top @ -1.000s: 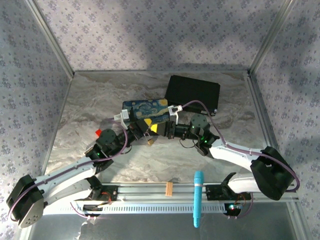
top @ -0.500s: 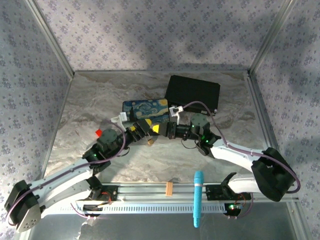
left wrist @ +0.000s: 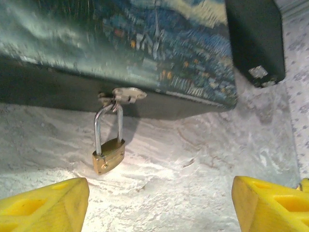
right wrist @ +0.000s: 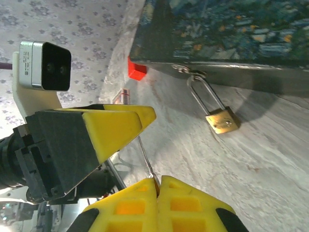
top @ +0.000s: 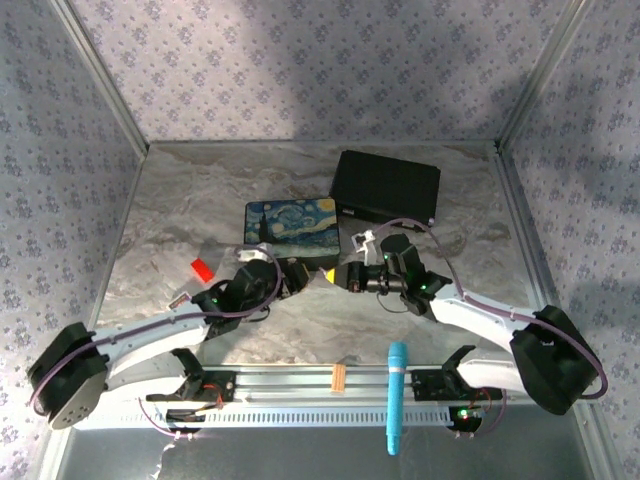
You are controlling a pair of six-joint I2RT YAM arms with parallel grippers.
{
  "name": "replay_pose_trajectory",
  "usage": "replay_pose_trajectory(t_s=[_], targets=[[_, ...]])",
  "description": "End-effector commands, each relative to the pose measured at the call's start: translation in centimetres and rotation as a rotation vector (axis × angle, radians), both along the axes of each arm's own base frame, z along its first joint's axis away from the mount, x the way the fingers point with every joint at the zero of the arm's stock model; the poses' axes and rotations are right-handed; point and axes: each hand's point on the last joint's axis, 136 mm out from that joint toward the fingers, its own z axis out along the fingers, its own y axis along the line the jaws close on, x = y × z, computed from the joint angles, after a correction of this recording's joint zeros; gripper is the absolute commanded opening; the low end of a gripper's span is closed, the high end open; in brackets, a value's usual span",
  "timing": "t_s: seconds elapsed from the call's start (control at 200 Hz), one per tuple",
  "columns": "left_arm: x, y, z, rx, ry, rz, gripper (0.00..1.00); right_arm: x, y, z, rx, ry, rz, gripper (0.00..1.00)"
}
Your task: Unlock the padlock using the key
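Observation:
The small brass padlock hangs by its silvery shackle from the hasp on the front of the blue painted box. It hangs above the marble floor, shackle closed. My left gripper stands open a little short of it, yellow fingers wide apart, the padlock ahead of the left finger. My right gripper is shut on the thin silvery key, whose blade sticks out toward the left gripper's finger. The padlock sits ahead and to the left of the key. Both grippers meet before the box.
A black box lies behind and right of the blue box. A small red block rests on the floor at left. A teal tool and a tan wooden peg lie on the near rail.
Both grippers have drawn back from the box's front edge toward the near side. The left arm swung its wrist rightward and lower.

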Motion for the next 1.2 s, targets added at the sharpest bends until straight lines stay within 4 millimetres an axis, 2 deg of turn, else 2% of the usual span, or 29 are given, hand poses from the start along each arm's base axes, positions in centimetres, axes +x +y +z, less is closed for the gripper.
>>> replay_pose_trajectory(t_s=[0.0, 0.205, 0.32, 0.39, 0.495, 0.6, 0.735, 0.975, 1.104, 1.199], targets=[[0.8, -0.5, -0.2, 0.000, -0.041, 0.006, 0.74, 0.0, -0.7, -0.7, -0.029, -0.003, -0.017, 0.00], [1.5, 0.0, -3.6, 0.098, -0.004, 0.042, 0.72, 0.0, -1.1, -1.3, -0.025, 0.018, -0.031, 0.00], [2.1, -0.4, -4.0, 0.152, -0.029, 0.028, 0.71, 0.0, -1.2, -1.5, -0.026, 0.021, -0.038, 0.00], [2.4, -1.0, -4.1, 0.163, -0.039, 0.011, 0.67, -0.1, -1.3, -1.8, -0.028, 0.026, -0.042, 0.00], [2.6, -1.6, -5.1, 0.186, -0.014, -0.003, 0.61, -0.1, -1.5, -2.1, -0.031, 0.030, -0.051, 0.00], [2.7, -0.9, -6.5, 0.209, 0.008, 0.052, 0.60, 0.0, -1.7, -2.4, -0.034, 0.034, -0.061, 0.00], [2.6, -1.4, -7.1, 0.201, 0.007, 0.057, 0.55, 0.0, -1.8, -2.7, -0.037, 0.038, -0.070, 0.00], [2.5, -2.5, -8.2, 0.176, 0.027, 0.037, 0.36, 0.1, -1.8, -3.2, -0.037, 0.049, -0.079, 0.00], [2.5, -2.8, -8.3, 0.160, 0.033, 0.036, 0.31, -0.1, -1.9, -3.7, -0.032, 0.061, -0.085, 0.00], [2.4, -2.8, -8.0, 0.142, 0.041, 0.040, 0.23, -0.2, -1.9, -4.0, -0.030, 0.069, -0.086, 0.00]])
